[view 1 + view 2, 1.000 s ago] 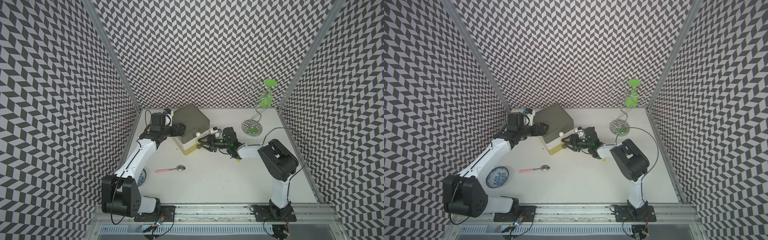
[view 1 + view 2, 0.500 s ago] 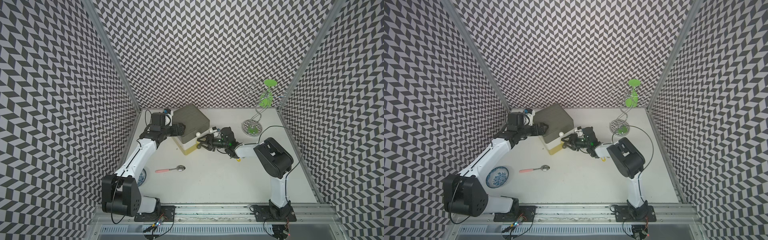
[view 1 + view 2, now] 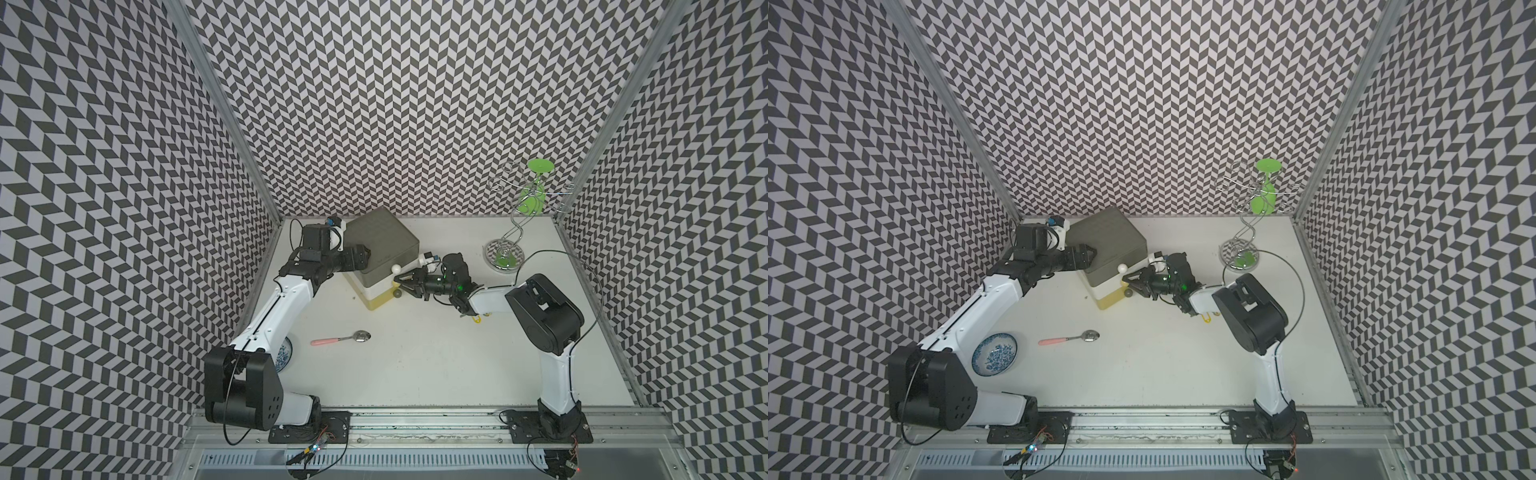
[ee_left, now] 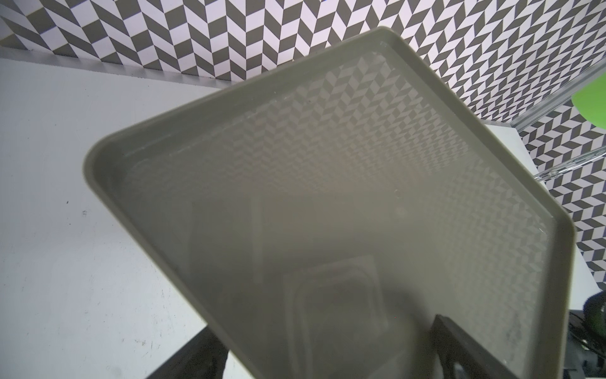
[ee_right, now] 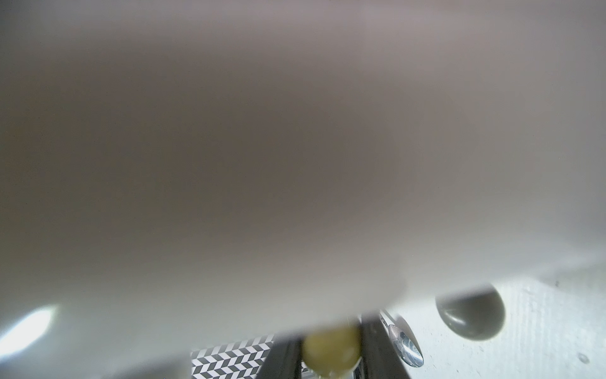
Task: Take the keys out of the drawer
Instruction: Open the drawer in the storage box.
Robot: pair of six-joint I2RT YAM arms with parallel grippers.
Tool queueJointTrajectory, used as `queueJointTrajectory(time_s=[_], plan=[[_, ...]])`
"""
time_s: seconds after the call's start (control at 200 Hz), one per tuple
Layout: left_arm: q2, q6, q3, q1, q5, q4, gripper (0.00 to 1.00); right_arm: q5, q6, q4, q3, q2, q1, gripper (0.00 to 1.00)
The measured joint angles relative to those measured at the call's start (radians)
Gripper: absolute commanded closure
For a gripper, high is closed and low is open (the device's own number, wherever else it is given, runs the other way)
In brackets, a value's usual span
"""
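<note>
Now the right tool (image 5: 331, 341) pinches the yellow knob (image 5: 328, 352) of the drawer unit (image 3: 382, 241), jaws narrowly parted

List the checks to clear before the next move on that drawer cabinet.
1. Right end effector aligned on the yellow knob: ok, its fingers flank the knob in the right wrist view.
2. Grip firm on that knob: cannot tell, the view is blurred.
3. Left end effector bracing the drawer cabinet: cannot tell; it sits at the cabinet's side.
4. Drawer open: not ok, the fronts look flush.
5. Pull path on the table: ok, the pink-handled spoon lies well aside.
6. Keys visible: cannot tell; a small yellow item lies under the right forearm.
</note>
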Motion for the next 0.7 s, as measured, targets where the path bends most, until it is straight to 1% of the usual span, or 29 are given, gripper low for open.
queueJointTrajectory(time_s=[0.13,0.361,0.541,0.701], plan=[[0.0,0.0,0.0,0.0,0.001,0.0,0.02,0.016,-0.011,0.025,-0.051,-0.028,0.004,0.79],[0.002,0.0,0.0,0.0,0.001,0.001,0.02,0.026,-0.053,0.025,-0.227,-0.164,0.007,0.8],[0.012,-0.005,0.002,0.0,0.0,0.001,0.02,0.029,-0.105,-0.032,-0.314,-0.264,0.011,0.8],[0.015,-0.007,0.006,0.0,0.0,-0.001,0.02,0.028,-0.145,-0.07,-0.362,-0.321,0.013,0.8]])
